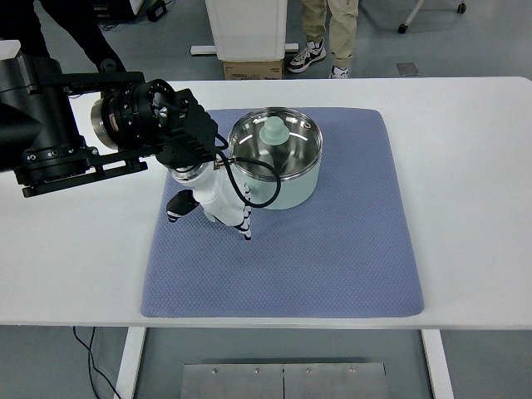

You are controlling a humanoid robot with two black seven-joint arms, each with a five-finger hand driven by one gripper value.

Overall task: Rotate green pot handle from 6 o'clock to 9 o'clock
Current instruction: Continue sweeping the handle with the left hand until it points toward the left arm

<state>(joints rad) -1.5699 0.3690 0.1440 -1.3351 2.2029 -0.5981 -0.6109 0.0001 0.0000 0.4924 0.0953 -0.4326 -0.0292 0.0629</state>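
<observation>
— So, where is the green pot sitting?

— It is sitting in the upper middle of the frame, on the upper part of a blue-grey mat that is lying on the white table. Its glass lid is resting on top, with a pale green knob sticking up at the centre.

— And which arm is working?

— The left one is reaching in from the upper left of the frame, black at the forearm and white at the left hand. The hand is pressing up against the pot's lower left side.

— Is it gripping anything?

— I cannot tell. The white fingers are pointing down and to the right, lying along the mat just below the pot, and the tip of the pot's handle is showing between them, but whether they are closing on it is unclear. A black cable is looping from the wrist across the pot's wall.

— Anything at the top?

— A person's legs and sneakers are standing beyond the table's far edge, beside a cardboard box.
</observation>
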